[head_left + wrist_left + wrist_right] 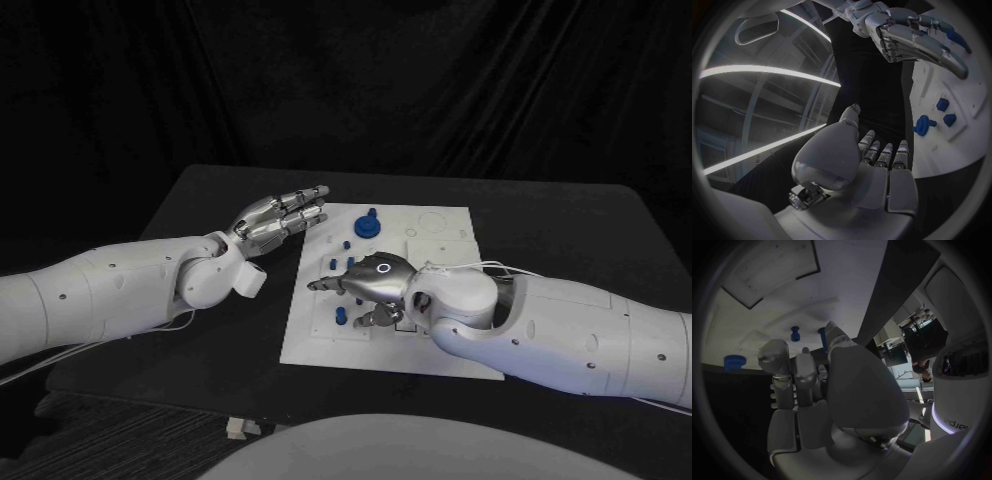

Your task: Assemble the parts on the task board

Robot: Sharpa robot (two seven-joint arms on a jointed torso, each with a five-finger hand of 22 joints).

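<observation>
The white task board (433, 345) lies in the middle of the black table (577, 215), with both hands over or beside it. The left hand (281, 218) hovers above the table just off the board's left edge, its fingers stretched out, close together, and holding nothing; the left wrist view shows the same hand (873, 165) with palm bare and fingers extended. The right hand (372, 282) is well above the middle of the board, palm down, fingers curled toward the surface. From the right wrist view its fingers (795, 375) bend inward, but whether they pinch a part is hidden, so I cannot tell if it holds anything. On the board, the head view shows one larger round blue part (369, 227) near the far edge, two small blue pegs (339, 264) standing just left of the right hand, and one more blue piece (342, 317) near the board's front left, beside the hand's fingers. In the left wrist view three blue parts (924, 125) sit close together on the board, one flanged and two small blocks. The right wrist view shows two upright blue pegs (795, 333) and one flat blue disc (734, 361) at the board's edge.
</observation>
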